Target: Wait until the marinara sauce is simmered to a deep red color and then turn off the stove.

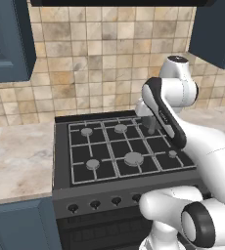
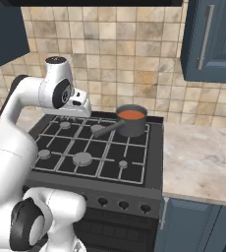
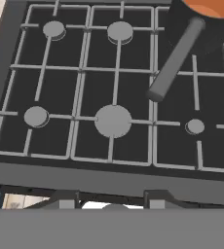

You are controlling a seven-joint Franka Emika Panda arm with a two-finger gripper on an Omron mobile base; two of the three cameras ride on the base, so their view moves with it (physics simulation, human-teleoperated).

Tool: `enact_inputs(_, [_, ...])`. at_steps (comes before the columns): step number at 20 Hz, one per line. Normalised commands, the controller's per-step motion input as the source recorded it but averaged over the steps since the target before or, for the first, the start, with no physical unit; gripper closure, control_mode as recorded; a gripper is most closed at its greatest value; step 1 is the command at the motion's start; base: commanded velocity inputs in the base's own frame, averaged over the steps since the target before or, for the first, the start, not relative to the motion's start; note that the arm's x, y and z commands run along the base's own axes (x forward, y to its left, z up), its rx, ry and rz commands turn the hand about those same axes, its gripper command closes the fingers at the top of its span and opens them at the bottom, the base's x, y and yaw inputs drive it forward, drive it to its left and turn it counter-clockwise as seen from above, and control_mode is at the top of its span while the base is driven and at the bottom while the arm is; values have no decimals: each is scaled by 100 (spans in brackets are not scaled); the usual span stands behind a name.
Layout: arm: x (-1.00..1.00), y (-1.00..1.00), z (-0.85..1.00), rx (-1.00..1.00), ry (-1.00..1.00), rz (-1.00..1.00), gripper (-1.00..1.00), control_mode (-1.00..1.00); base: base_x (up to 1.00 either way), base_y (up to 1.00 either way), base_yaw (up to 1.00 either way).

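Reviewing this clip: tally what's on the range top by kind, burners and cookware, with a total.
Burners on the stove, large centre one included: 5
Saucepan holding marinara sauce, back right: 1
Total: 6

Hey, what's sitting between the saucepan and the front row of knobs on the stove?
Just bare grates and the small front-right burner, between the saucepan and knobs; right base view.

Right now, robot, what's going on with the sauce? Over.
Pincer above stove front, apart, holding nothing. Sauce orange-red in pan, back right burner. Knobs untouched, nothing in the way.
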Motion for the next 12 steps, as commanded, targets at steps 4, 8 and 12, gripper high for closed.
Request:
enact_inputs(4, [0,-26,-5,1,0,0,-100,-100,0,0,0])
enact_inputs(8, [-25,-78,-18,7,-6,4,-100,-100,0,0,0])
enact_inputs(12, [-21,-75,-38,6,-15,8,-100,-100,0,0,0])
